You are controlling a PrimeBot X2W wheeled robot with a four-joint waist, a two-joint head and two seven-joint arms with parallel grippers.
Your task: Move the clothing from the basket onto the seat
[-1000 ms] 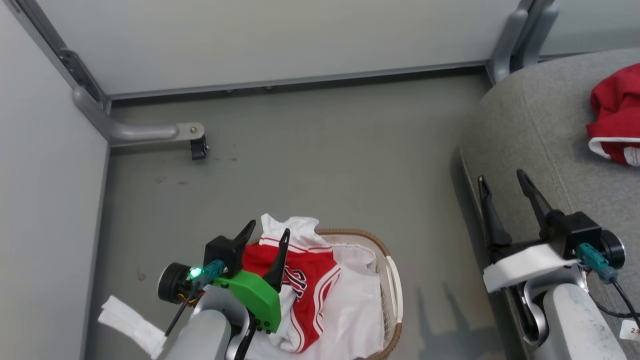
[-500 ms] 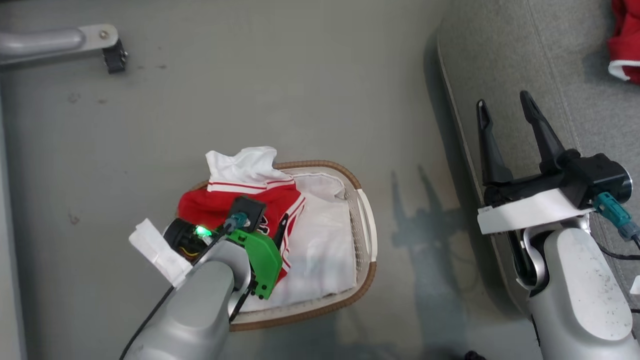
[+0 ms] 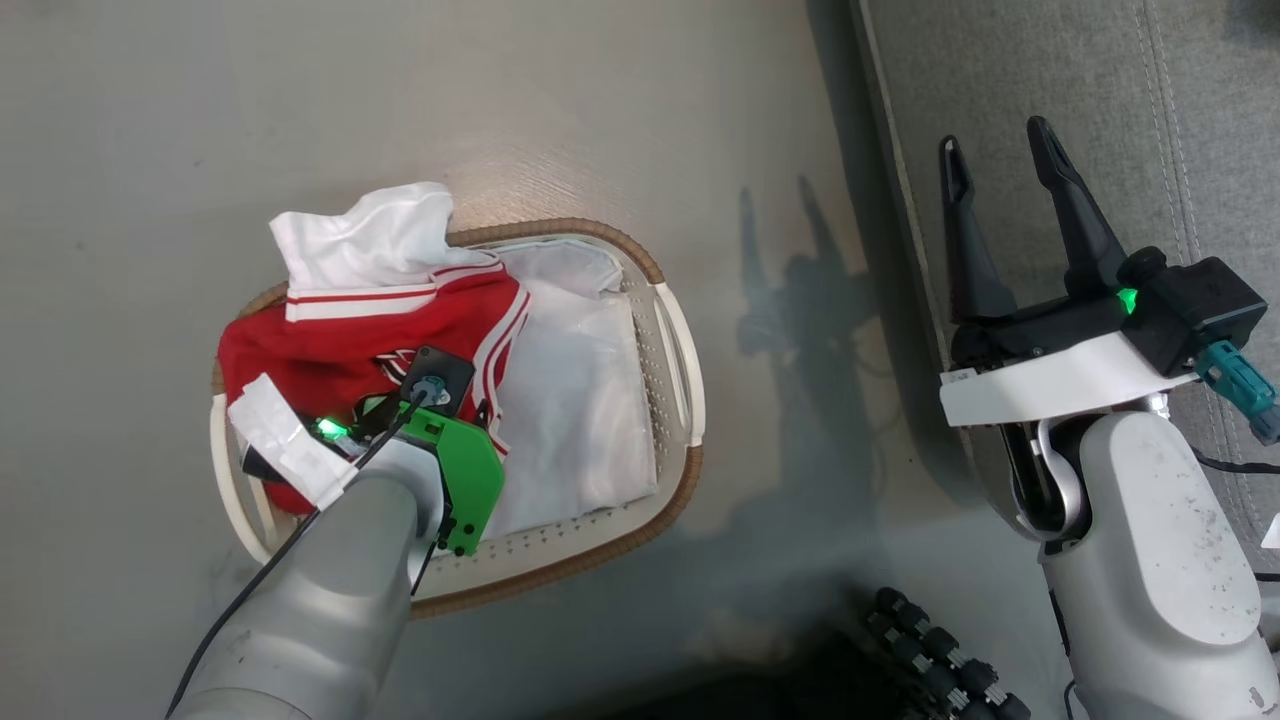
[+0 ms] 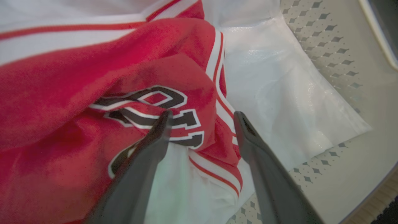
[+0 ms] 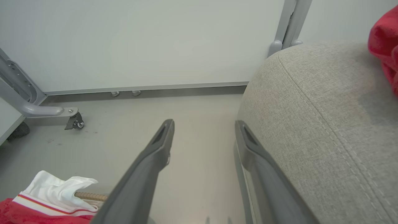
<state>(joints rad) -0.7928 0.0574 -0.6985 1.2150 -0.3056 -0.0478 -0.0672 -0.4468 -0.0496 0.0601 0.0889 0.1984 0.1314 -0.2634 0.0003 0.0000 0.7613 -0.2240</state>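
The cream basket (image 3: 682,350) with a brown rim stands on the floor at the left. A red jersey (image 3: 330,345) with white trim and dark lettering (image 4: 149,109) lies crumpled in its left half. My left gripper (image 4: 202,115) is lowered into the basket and open, its fingers straddling a fold of the jersey beside the lettering. The grey seat (image 3: 1050,100) fills the upper right. My right gripper (image 3: 993,140) hangs open and empty over the seat's left edge. Another red garment (image 5: 384,40) lies on the seat (image 5: 326,109).
A plain white plastic sheet (image 3: 570,390) covers the basket's right half. Dark rollers of my base (image 3: 930,660) show at the bottom. A pale wall panel and a grey leg with a castor (image 5: 74,119) stand beyond the basket.
The head camera has tilted down, so the whole picture shifted. My left gripper has dropped from above the basket down onto the jersey. The right gripper has stayed open beside the seat.
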